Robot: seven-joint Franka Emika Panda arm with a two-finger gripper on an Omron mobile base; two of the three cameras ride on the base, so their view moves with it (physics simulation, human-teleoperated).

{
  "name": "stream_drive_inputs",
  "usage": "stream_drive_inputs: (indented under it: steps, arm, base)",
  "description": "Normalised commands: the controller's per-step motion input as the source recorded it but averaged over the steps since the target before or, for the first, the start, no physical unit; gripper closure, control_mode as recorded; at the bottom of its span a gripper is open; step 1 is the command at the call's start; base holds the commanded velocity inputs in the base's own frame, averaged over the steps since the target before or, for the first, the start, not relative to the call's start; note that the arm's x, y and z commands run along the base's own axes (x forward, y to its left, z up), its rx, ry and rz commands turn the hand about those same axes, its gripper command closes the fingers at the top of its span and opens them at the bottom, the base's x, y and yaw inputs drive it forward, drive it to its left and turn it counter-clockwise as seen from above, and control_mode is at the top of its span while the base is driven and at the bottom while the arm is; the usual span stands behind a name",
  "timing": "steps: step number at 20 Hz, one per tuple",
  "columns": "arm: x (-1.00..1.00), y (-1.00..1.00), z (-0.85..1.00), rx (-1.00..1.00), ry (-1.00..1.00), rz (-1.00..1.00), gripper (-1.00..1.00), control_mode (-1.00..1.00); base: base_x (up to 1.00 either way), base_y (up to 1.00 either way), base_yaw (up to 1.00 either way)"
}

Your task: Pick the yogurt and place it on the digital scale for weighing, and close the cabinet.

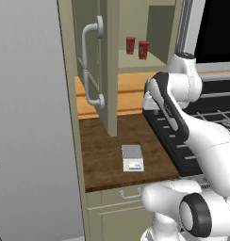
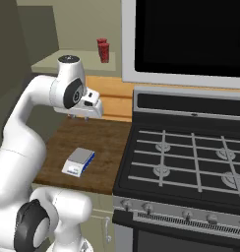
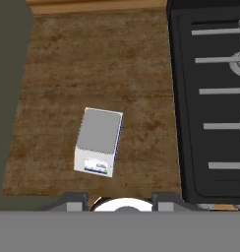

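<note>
2 fingers of the hand (image 3: 120, 201) sit closed, empty, above the digital scale (image 3: 98, 141).

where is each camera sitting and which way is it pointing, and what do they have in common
left base view: behind the arm on its left, looking forward and down at the open cabinet, the red cups and the digital scale; arm at lower right.
right base view: behind on its right, facing the stove; arm at lower left.
hand view: on the hand, looking down at the counter; gripper at bottom.
All three share the scale.
</note>
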Motion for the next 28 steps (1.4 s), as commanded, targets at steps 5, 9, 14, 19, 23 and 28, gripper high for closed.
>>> stream_drive_inputs:
  steps: [5, 9, 14, 19, 23, 28]
  arm:
    - [-0.30, 0.00, 0.00, 0.00, -0.11, 0.00, -1.00, -1.00]
    - [-0.47, 0.00, 0.31, 0.00, -0.33, 0.00, -1.00, -1.00]
    - [-0.47, 0.00, 0.75, 0.00, -0.36, 0.00, -1.00, -1.00]
    - [-0.29, 0.00, 0.97, 0.00, -0.30, 0.00, -1.00, -1.00]
    - [-0.24, -0.01, 0.98, 0.00, -0.26, 0.00, -1.00, -1.00]
    - [-0.06, 0.00, 0.82, 0.00, -0.22, 0.00, -1.00, -1.00]
  base:
    - [0.00, 0.00, 0.00]
    - [0.00, 0.00, 0.00]
    - [0.00, 0.00, 0.00]
    - [0.00, 0.00, 0.00]
    - [0.00, 0.00, 0.00]
    - [0.00, 0.00, 0.00]
